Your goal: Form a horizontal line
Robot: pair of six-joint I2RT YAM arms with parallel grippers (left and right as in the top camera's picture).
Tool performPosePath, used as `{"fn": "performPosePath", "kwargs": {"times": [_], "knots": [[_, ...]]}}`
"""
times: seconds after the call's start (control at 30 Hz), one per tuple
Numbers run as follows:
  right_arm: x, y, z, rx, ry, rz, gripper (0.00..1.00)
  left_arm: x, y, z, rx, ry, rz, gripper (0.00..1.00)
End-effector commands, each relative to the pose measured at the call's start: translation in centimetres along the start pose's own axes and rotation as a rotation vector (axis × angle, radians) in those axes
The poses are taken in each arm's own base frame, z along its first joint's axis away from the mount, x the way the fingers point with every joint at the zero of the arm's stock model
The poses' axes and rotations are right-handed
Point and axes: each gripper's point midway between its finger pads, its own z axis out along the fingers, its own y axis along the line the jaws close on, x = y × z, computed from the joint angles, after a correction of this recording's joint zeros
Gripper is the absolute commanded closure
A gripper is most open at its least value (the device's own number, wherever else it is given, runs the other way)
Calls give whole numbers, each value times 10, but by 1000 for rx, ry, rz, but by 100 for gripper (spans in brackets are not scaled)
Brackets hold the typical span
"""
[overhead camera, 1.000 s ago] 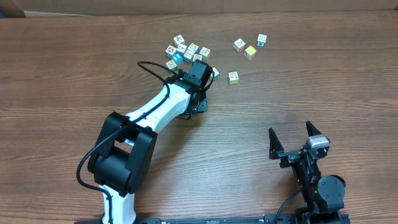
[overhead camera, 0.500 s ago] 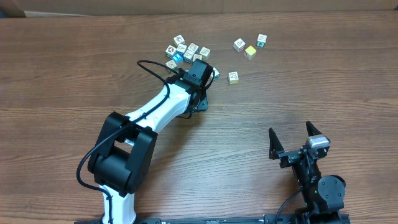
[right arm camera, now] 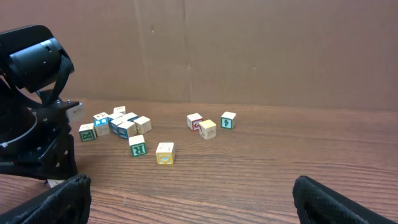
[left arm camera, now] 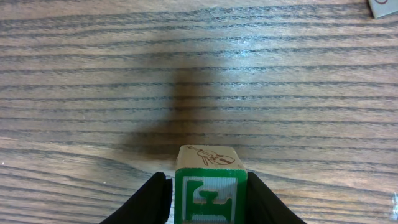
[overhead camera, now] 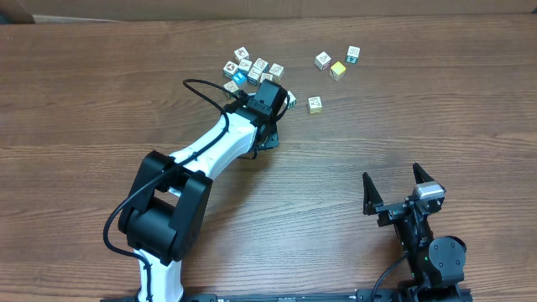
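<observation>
The left gripper [left arm camera: 210, 202] is clamped on a cube [left arm camera: 206, 160], a finger on each side, its green-letter face toward the wrist camera and an insect picture on top, over bare table [overhead camera: 403, 126] beside the cluster [overhead camera: 252, 67]. The line is unformed: a green R cube [right arm camera: 137, 147] and a cream cube [right arm camera: 165, 152] lie near each other, apart. The right gripper [overhead camera: 394, 191] sits spread wide, well away.

Clustered cubes [overhead camera: 252, 70] beyond the left arm [overhead camera: 220, 143]: about nine (tightly packed)
Loose cubes [overhead camera: 338, 70] right of it: five
Held cube [left arm camera: 210, 186]: one
Arms [overhead camera: 432, 252]: two
</observation>
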Motion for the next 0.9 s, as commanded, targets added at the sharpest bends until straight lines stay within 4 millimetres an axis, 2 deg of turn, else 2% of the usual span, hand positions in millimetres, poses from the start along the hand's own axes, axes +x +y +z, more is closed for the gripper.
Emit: {"fn": "performPosePath", "kwargs": {"times": [0.0,0.5,0.87], "knots": [[2,-2,0,8,-4,-5,0,5,4,8,-34,10,10,66],[2,-2,0,8,-4,-4,0,10,6,8,-44,29,13,67],[2,-2,0,8,-4,-4,0,12,8,7,-50,35,-4,72]]}}
